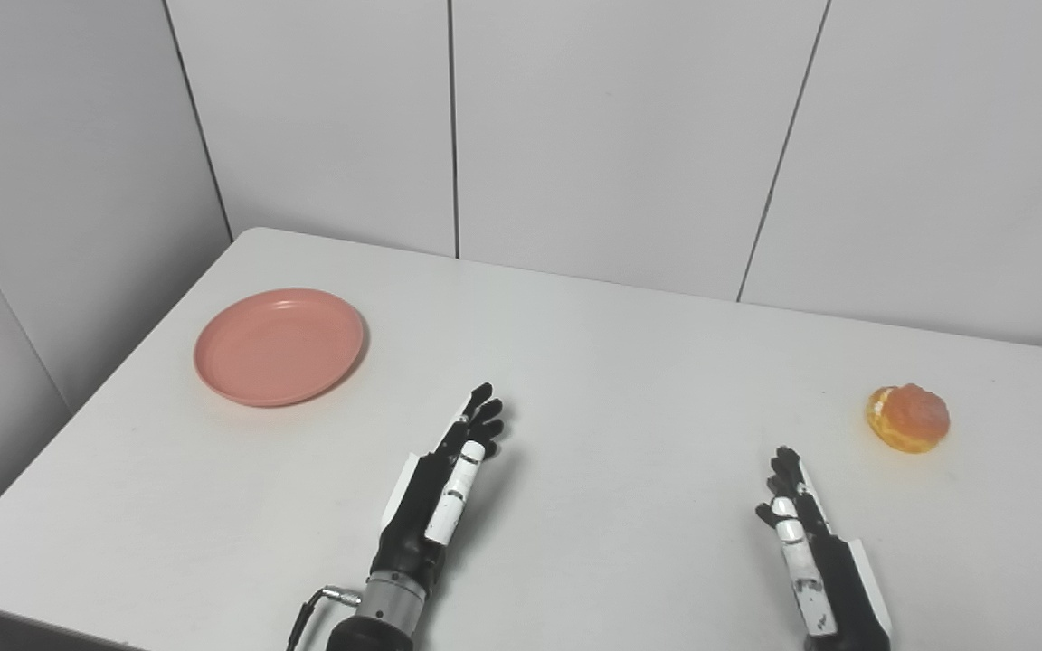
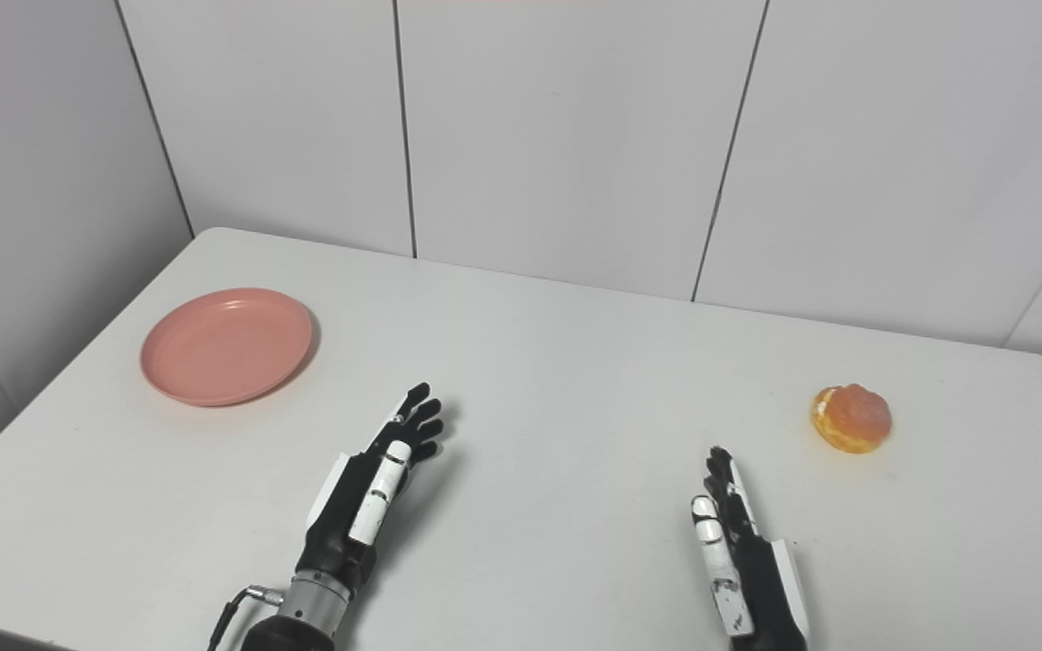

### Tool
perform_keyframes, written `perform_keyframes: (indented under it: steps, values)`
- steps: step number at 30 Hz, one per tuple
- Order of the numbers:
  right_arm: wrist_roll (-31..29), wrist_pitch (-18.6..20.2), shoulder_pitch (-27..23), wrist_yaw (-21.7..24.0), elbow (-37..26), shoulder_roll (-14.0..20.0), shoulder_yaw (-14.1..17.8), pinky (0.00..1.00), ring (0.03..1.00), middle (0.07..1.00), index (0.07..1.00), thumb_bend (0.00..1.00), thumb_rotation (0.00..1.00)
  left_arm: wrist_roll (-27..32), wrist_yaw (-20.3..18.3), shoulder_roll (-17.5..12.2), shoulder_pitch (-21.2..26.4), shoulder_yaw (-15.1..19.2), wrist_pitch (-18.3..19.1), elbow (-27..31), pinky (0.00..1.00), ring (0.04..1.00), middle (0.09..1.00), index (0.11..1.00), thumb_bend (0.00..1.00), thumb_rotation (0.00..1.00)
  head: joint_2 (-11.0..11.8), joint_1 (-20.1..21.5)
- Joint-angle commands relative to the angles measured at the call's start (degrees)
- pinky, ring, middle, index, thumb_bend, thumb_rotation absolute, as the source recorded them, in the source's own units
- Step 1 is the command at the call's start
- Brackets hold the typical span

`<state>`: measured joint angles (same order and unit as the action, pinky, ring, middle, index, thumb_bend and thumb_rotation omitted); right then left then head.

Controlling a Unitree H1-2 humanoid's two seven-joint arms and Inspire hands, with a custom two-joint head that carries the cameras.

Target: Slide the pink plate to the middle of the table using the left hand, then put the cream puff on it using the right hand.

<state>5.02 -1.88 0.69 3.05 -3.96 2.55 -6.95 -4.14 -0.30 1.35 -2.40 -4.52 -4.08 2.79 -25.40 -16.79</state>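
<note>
A round pink plate (image 1: 279, 346) lies empty at the far left of the white table (image 1: 629, 362). A golden cream puff (image 1: 908, 417) sits at the right side of the table. My left hand (image 1: 444, 488) is open and empty, fingers stretched forward, near the front middle of the table, to the right of and nearer than the plate. My right hand (image 1: 806, 542) is open and empty at the front right, a little left of and nearer than the cream puff. Neither hand touches anything.
Grey panelled walls (image 1: 575, 136) close in the table at the back and on the left. The table's front left edge (image 1: 33, 615) shows at the lower left. A cable (image 1: 308, 610) loops at my left wrist.
</note>
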Motion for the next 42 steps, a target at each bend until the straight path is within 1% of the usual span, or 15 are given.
perform_keyframes:
  steps: [1,5,11,22,31,35,39,42]
  values:
    - [-0.3,-3.7,-0.5,0.3,1.6,1.1,0.7,1.0,0.989,0.981,0.982,0.24,1.0,-0.7,0.7,2.8,-2.2,-1.9,-0.9,-5.9,0.91,0.926,0.949,0.939,0.46,1.0,0.1,-0.9]
    - [-0.2,-3.5,-0.5,0.4,1.2,1.4,0.9,1.0,0.983,0.98,0.984,0.23,1.0,-1.5,1.2,3.3,-2.0,-2.2,-1.3,-6.3,0.91,0.924,0.944,0.938,0.47,1.0,-0.2,-1.8]
    - [-0.7,-2.5,-0.2,0.9,-0.1,1.5,1.0,1.0,0.978,0.982,0.988,0.19,1.0,-2.4,1.6,3.9,-2.1,-2.3,-0.8,-5.8,0.92,0.93,0.946,0.94,0.47,1.0,-1.1,-2.0]
    - [-1.0,-0.8,-0.3,1.7,-1.7,1.5,1.2,0.99,0.984,0.99,0.994,0.18,1.0,-3.1,1.6,4.1,-1.8,-2.1,0.2,-4.5,0.92,0.932,0.948,0.944,0.46,1.0,-2.7,-2.1]
    - [-2.2,0.6,-0.8,2.5,-1.7,1.6,1.3,0.99,0.986,0.99,0.992,0.19,1.0,-4.3,1.9,4.6,-1.2,-1.9,2.8,-1.6,0.92,0.933,0.95,0.938,0.48,1.0,-3.3,-2.5]
    - [-2.5,0.2,-1.0,2.6,-1.4,1.5,1.5,0.99,0.985,0.99,0.992,0.18,1.0,-4.7,1.8,4.4,-1.0,-2.0,3.4,-0.3,0.92,0.937,0.953,0.939,0.48,1.0,-3.4,-3.2]
    - [-2.7,0.5,-1.0,2.7,-1.7,1.6,1.6,0.99,0.986,0.993,0.994,0.17,1.0,-4.6,1.8,4.4,-0.9,-1.7,4.6,1.8,0.91,0.93,0.946,0.931,0.45,1.0,-3.4,-3.7]
    - [-2.7,0.0,-1.1,2.5,-1.4,1.4,1.7,0.99,0.98,0.987,0.989,0.17,1.0,-4.6,1.8,4.5,-0.8,-1.4,5.6,3.2,0.91,0.923,0.939,0.927,0.46,1.0,-3.5,-3.8]
